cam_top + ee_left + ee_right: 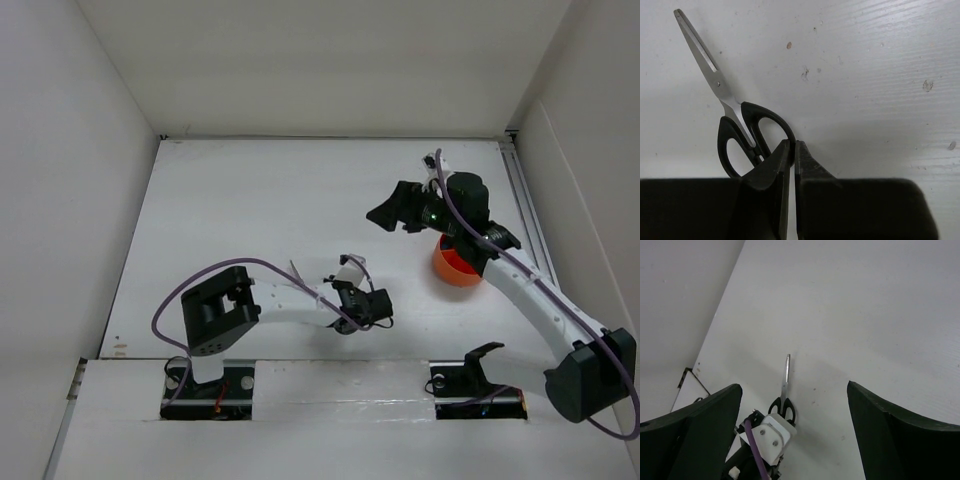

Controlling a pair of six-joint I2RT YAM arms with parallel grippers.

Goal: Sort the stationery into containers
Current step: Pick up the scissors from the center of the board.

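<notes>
The black-handled scissors (pixel 720 87) lie with their blades pointing away from my left gripper (pixel 792 145), which is shut on the rim of one handle loop. From above, the left gripper (pixel 335 289) sits low near the table's front middle, and the thin blade of the scissors (pixel 298 272) sticks out to its left. My right gripper (pixel 390 212) hangs open and empty above the table, right of centre. Through its wide-apart fingers (pixel 705 420) I look down on the scissors (pixel 786 380). The orange cup (pixel 452 268) stands under the right forearm, partly hidden. No other stationery shows.
White walls (pixel 70 200) close in the table on the left, back and right. A metal rail (pixel 522 200) runs along the right edge. A black bracket (pixel 482 355) sits by the right arm's base at the front edge.
</notes>
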